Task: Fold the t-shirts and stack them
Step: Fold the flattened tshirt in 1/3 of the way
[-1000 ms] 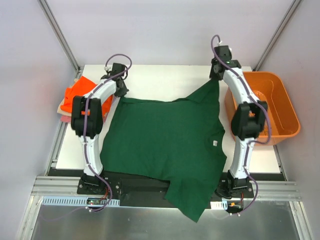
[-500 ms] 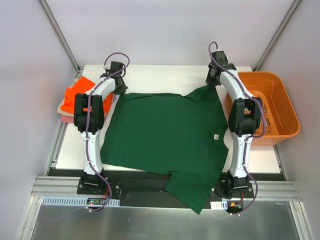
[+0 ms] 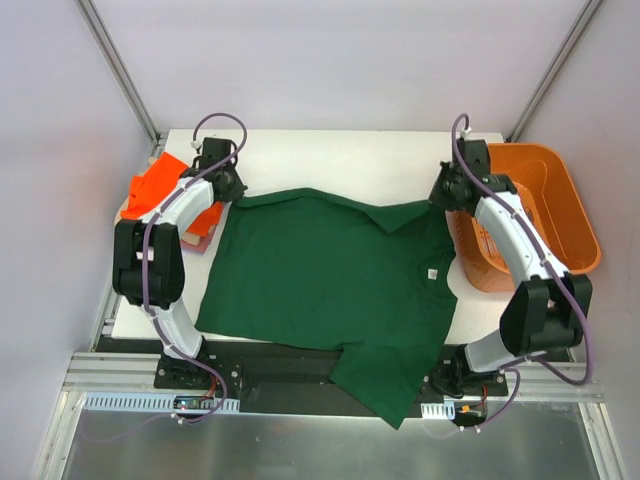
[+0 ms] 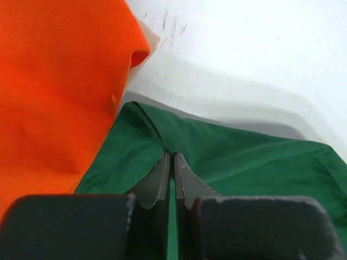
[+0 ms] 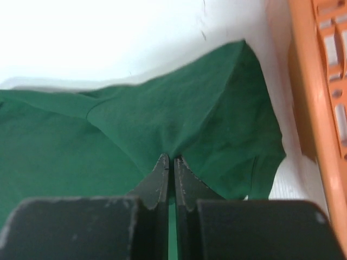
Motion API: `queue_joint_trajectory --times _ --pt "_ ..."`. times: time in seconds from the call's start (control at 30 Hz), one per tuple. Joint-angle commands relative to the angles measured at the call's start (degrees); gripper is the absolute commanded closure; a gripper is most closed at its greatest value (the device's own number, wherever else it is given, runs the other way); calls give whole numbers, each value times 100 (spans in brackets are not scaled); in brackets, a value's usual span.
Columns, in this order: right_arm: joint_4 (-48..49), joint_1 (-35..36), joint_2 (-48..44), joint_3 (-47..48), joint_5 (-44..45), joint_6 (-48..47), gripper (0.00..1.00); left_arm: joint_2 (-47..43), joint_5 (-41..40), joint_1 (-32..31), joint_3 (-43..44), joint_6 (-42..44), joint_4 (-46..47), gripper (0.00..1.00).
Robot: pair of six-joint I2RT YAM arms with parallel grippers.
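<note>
Your left claw [image 4: 172,162] is pinched fully together on a ridge of the green t-shirt [image 3: 320,270], at the shirt's far left corner. Just left of this claw lies the orange t-shirt [image 4: 54,81], right up against the green cloth. Ahead of the claw is bare white counter [image 4: 244,49].

Your right claw [image 5: 171,162] is pressed just as tight, its fingers meeting on a gathered fold of the same shirt near its far right corner. Right of that claw stands the orange basket [image 5: 320,81], close beside the green sleeve with a strip of counter between them.

Behind both claws, the shirt spreads flat toward the arm bases. One part of it reaches past the counter's near edge.
</note>
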Motion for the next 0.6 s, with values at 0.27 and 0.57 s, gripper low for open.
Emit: queue_joint_trajectory --times 0.27,0.57 --pt "75 80 -2056 -2028 -603 797 99 -1027 -176 26 -883 281 362 100" --pt "-461 230 -3348 -2522 -358 1157 99 -1247 -272 105 -1138 300 371 100"
